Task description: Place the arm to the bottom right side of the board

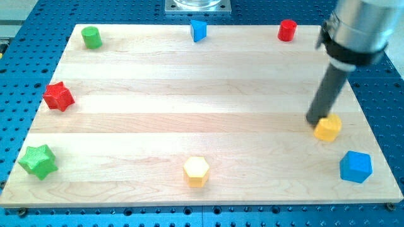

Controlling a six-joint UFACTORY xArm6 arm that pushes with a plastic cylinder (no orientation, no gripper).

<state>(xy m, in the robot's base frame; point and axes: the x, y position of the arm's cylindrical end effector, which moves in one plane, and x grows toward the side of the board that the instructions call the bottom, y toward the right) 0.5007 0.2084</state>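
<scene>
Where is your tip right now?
My tip is at the view's right, against the yellow block's upper-left edge, above-left of the blue cube.

Single view only. Looks down steeply from above the wooden board (189,94), set on the side of the view's bottom edge, since the board narrows toward the view's top. Faces toward the metal base plate (198,6) at top centre. Sits near enough to fill the frame with the board. Leaves the blue perforated desk (19,63) as a narrow margin. Crops the arm (355,31) at top right.
</scene>
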